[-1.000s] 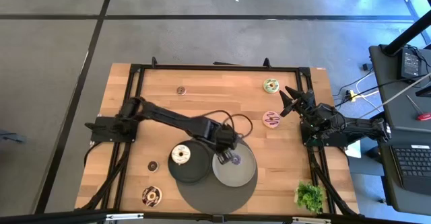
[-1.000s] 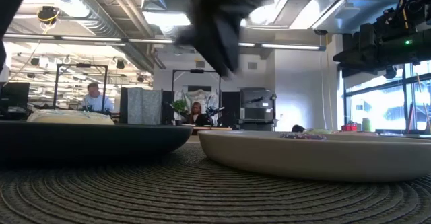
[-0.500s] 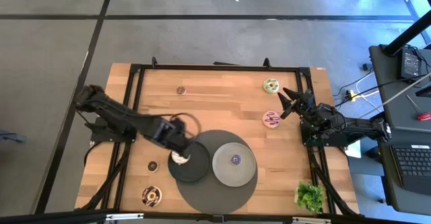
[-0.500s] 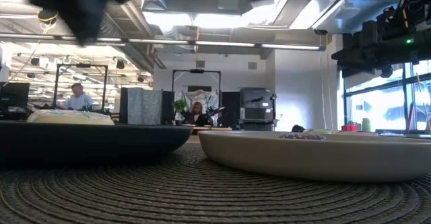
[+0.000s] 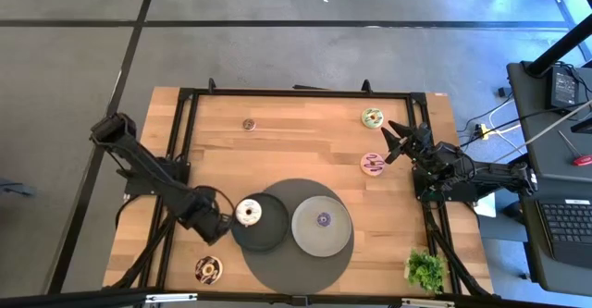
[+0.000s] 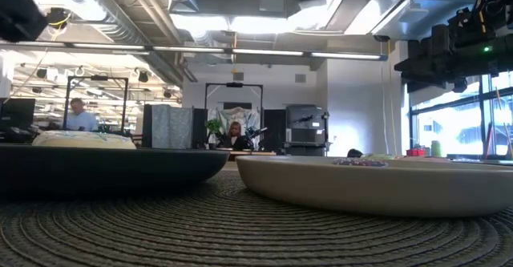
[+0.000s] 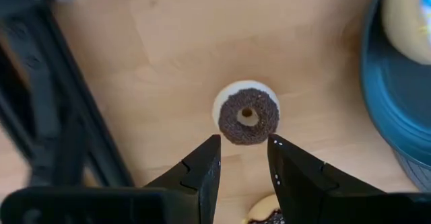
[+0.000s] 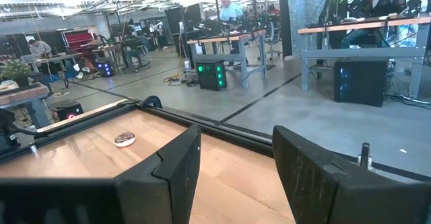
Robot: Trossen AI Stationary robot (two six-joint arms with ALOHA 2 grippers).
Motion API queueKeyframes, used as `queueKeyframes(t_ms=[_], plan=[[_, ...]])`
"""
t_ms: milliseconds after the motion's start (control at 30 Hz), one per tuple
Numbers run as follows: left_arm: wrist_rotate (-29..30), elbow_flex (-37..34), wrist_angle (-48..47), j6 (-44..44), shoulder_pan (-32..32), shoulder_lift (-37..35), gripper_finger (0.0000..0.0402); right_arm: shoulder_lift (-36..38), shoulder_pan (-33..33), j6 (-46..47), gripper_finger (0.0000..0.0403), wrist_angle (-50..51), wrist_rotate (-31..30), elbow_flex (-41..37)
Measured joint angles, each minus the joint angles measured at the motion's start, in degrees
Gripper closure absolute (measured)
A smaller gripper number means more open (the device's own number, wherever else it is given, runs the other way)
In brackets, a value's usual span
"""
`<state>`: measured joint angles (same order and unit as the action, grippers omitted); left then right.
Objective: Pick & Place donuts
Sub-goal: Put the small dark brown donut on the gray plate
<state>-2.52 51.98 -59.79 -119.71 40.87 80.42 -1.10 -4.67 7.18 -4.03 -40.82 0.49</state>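
From above: left gripper (image 5: 215, 226) low over the table's left side beside the dark plate (image 5: 268, 235) carrying a white donut (image 5: 247, 213), a purple mini donut (image 5: 323, 219) on the grey plate (image 5: 305, 237); right gripper (image 5: 399, 140) parked at the right edge, fingers spread, near the pink donut (image 5: 372, 163). Past the left wrist: fingers (image 7: 204, 170) parted just short of a chocolate mini donut (image 7: 248, 114) flat on the wood.

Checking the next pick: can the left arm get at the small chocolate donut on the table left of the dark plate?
Probably yes. The left claw is open above the chocolate donut, which lies flat on bare wood with nothing over it. The dark plate sits off to one side, apart from it. The right claw waits at the table's far edge.
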Motion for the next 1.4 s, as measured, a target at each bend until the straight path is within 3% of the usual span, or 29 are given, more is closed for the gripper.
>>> queueKeyframes(t_ms=[233, 533, 1400], plan=[[0.36, -5.66, 8.88, -5.6, 1.95, 0.04, 0.0283, 0.0, 0.0, 0.02, 0.0217, 0.02, 0.0, 0.04], [-1.76, -9.62, 10.72, -6.64, 2.05, 0.08, 0.0283, 0.0, 0.0, 0.15, 0.0217, 0.02, 0.0, 0.07], [0.49, -9.91, 16.17, -3.65, 2.05, 2.51, 0.0283, 0.0, 0.0, 0.04, 0.0217, 0.02, -0.03, 0.07]])
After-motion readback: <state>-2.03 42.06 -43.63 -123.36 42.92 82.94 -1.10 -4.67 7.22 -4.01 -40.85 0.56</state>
